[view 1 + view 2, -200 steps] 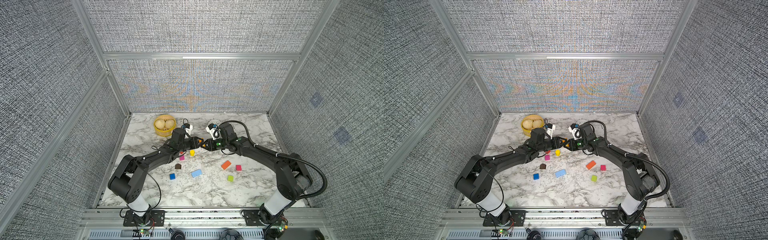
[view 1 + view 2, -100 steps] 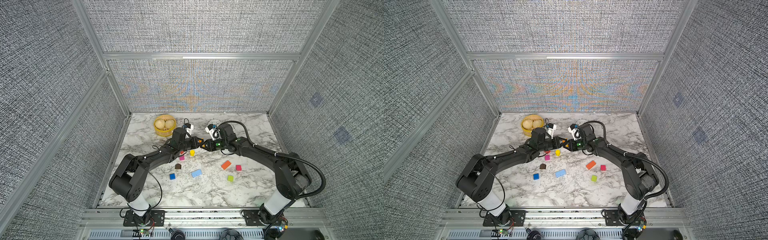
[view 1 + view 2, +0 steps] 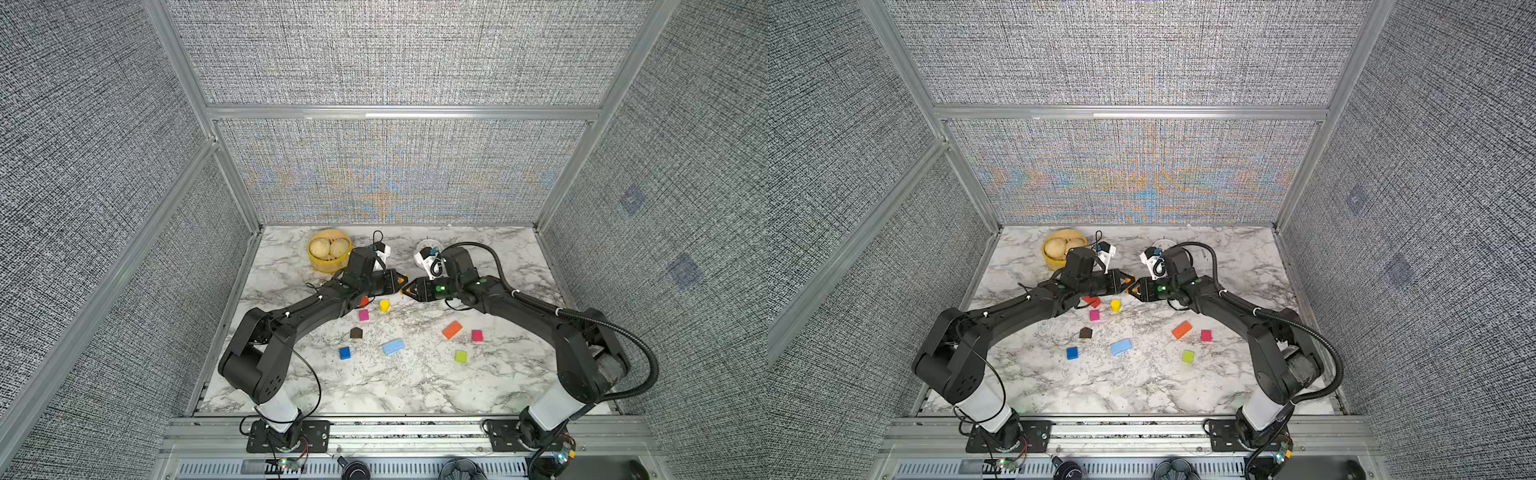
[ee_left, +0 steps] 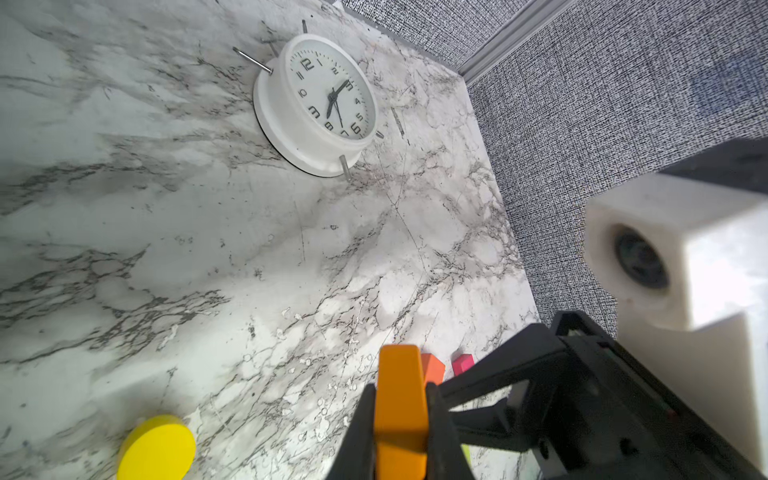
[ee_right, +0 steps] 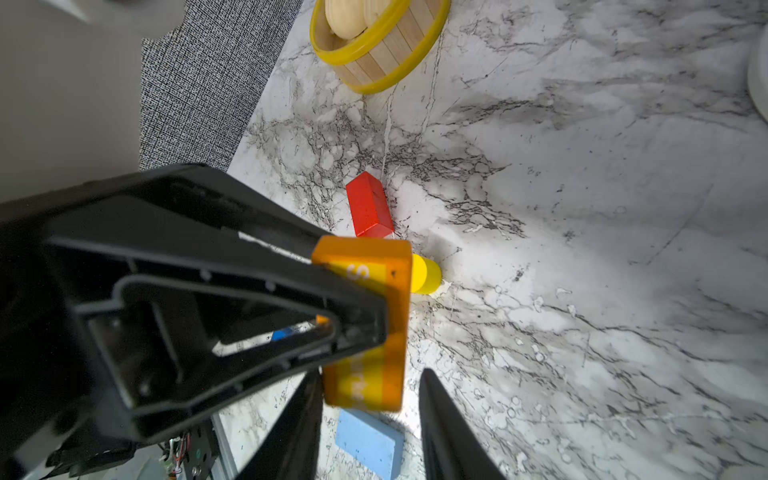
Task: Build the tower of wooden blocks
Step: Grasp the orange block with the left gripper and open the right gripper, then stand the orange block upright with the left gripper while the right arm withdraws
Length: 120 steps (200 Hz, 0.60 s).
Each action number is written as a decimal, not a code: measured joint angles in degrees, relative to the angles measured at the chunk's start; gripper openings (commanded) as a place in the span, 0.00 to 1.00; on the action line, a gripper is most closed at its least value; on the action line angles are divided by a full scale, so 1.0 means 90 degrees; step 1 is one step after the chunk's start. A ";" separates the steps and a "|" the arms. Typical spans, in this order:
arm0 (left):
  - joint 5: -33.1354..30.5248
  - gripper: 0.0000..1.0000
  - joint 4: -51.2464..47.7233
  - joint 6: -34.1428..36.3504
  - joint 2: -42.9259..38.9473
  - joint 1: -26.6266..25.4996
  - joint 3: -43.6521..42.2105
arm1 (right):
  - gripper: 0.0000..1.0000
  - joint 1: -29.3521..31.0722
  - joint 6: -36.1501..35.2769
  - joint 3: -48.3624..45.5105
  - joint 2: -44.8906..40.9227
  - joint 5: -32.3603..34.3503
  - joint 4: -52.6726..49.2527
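While the left gripper (image 4: pixel 400 401) is clenching the orange block (image 4: pixel 401 370) in the air, the right gripper (image 5: pixel 368 376) is standing released, jaws apart around its far end; probably they are passing it across so nothing is falling.

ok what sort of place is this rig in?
Likely a robot test cell, not a home: grey fabric wall panels in aluminium framing, a left arm and right arm bolted to a front rail, wood blocks scattered on a marble-pattern tabletop.
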 measured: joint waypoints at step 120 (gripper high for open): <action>-0.0925 0.12 -0.3674 0.0755 0.1807 -0.0321 0.2875 | 0.43 -0.1253 0.1010 -0.1749 -0.1579 0.1348 -0.0248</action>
